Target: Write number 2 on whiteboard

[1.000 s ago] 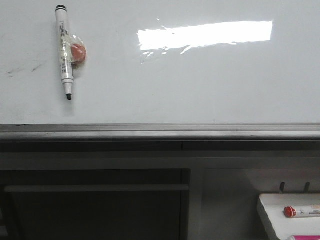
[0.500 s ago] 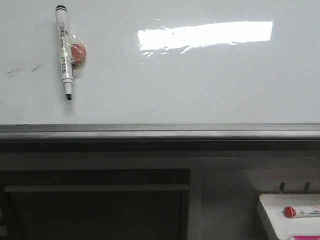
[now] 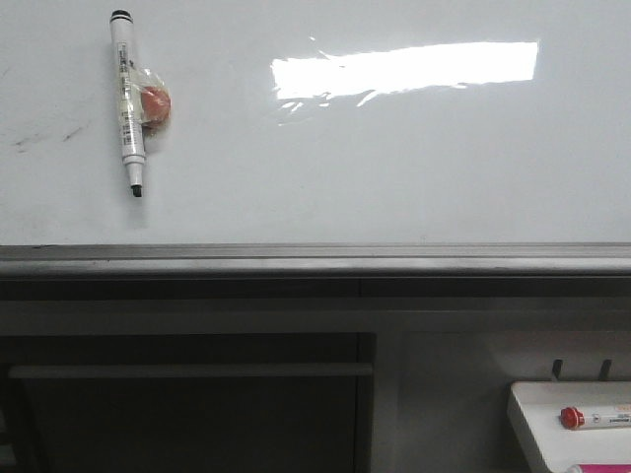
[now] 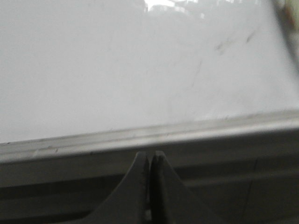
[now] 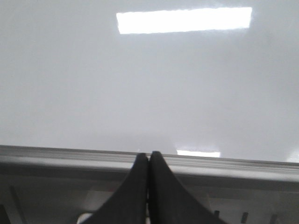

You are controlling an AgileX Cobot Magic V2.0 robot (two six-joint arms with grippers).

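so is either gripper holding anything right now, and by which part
Nothing is held. The left gripper and right gripper are both shut on nothing; the white black-tipped marker sits untouched on the glossy whiteboard.

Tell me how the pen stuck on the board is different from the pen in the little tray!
The pen on the whiteboard, the black marker, hangs upright with its dark tip bare and pointing down, held by a reddish magnet. The red-capped marker lies sideways in the small white tray below the board's rail, cap on, and is cut off by the picture's edge. Both have white barrels.
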